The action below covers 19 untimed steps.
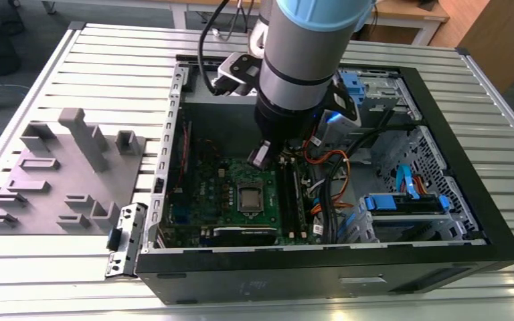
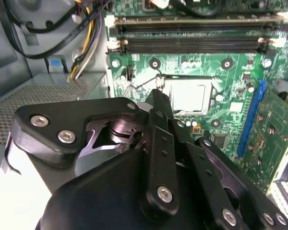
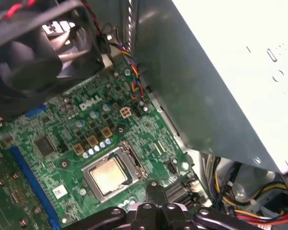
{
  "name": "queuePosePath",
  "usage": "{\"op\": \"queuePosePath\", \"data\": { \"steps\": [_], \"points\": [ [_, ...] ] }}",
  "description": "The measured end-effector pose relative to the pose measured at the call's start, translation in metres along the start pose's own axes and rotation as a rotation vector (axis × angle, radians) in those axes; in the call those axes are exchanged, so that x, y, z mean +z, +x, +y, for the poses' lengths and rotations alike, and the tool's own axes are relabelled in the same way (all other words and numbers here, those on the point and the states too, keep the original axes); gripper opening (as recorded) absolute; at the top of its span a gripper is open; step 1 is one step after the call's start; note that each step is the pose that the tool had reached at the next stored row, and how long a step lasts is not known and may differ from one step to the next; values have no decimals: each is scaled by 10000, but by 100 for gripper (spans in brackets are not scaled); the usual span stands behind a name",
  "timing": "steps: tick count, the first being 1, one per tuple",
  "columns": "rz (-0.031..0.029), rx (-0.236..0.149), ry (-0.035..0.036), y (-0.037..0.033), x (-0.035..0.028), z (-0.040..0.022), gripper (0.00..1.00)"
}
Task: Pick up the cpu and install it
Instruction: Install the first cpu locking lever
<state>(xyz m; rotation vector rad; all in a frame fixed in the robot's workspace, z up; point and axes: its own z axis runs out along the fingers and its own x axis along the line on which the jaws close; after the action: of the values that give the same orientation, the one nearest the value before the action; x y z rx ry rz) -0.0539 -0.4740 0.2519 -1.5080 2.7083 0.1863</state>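
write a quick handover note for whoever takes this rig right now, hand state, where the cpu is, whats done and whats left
Hand: inside the open computer case, low over the motherboard, next to the socket. Its fingers are shut; nothing visibly held.
Cpu: lying flat inside the socket frame on the green board, silver top up, seen in both wrist views.
Done: the cpu appears placed in the socket.
Left: confirm it sits fully flat; the frame around it looks unclamped, though that is hard to judge.
Grey plastic tray sits on the table at the exterior view's left.
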Motion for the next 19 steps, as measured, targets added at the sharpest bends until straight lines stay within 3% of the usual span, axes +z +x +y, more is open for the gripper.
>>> {"op": "queuePosePath", "data": {
  "steps": [3, 9, 15, 19],
  "points": [
    [-35, -18, -23, -30, 2, -22, 11],
    [-35, -28, -26, -135, 11, -25, 11],
    [-34, -34, -25, -229, 22, -8, 11],
    [-32, -49, -25, -303, 47, 37, 11]
  ]
}}
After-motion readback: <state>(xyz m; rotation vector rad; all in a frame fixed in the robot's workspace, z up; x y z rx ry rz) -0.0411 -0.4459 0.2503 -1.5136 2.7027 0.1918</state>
